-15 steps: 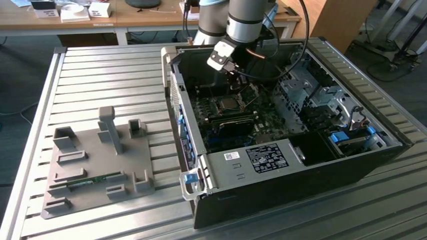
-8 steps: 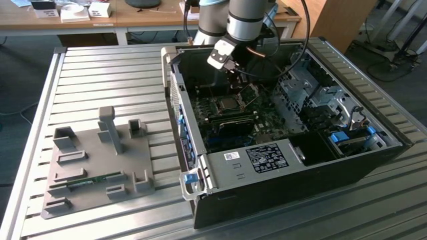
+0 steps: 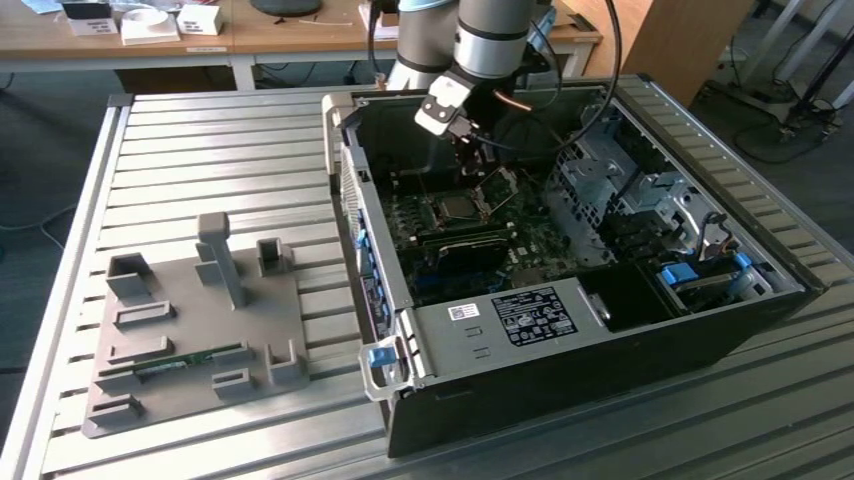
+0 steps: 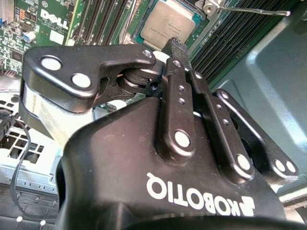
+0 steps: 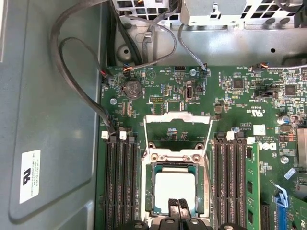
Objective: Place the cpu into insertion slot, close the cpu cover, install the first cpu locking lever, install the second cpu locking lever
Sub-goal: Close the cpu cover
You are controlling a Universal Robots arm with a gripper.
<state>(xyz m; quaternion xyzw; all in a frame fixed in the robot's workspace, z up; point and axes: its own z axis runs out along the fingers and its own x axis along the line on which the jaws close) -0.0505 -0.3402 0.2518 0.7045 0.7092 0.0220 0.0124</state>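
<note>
We found the gripper [image 5: 178, 210] lowered into the open computer case [image 3: 601, 355], its two fingers pressed together with nothing visible between them. In both wrist views the joined tips stood over one edge of the cpu [image 5: 175, 188]; we could not tell whether they touched it. The cpu lay flat, silvery top up, seated in the insertion slot [image 5: 151, 189] on the green motherboard [image 5: 216, 96] at the bottom of the case. The cpu cover [image 5: 178, 117] stood swung open on the side of the slot away from the gripper, with bare board showing through its window. In the second wrist view a thin locking lever [image 4: 252, 10] reached out from beside the slot across the black memory slots [image 4: 240, 36]. In the first wrist view such slots flanked the insertion slot on both sides, and grey cables [image 5: 72, 72] looped along the case wall.

Outside, the case lay on its side, open face up, on a ribbed metal table [image 3: 200, 150]. Beside the case, toward the exterior view's left, a grey fixture plate [image 3: 200, 325] carried upright blocks and one green strip [image 3: 174, 364]. Behind the case stood a wooden desk [image 3: 267, 30] with small white boxes [image 3: 147, 25] on it. Past the case, toward the exterior view's right, floor cables [image 3: 787, 120] trailed over a dark floor.
</note>
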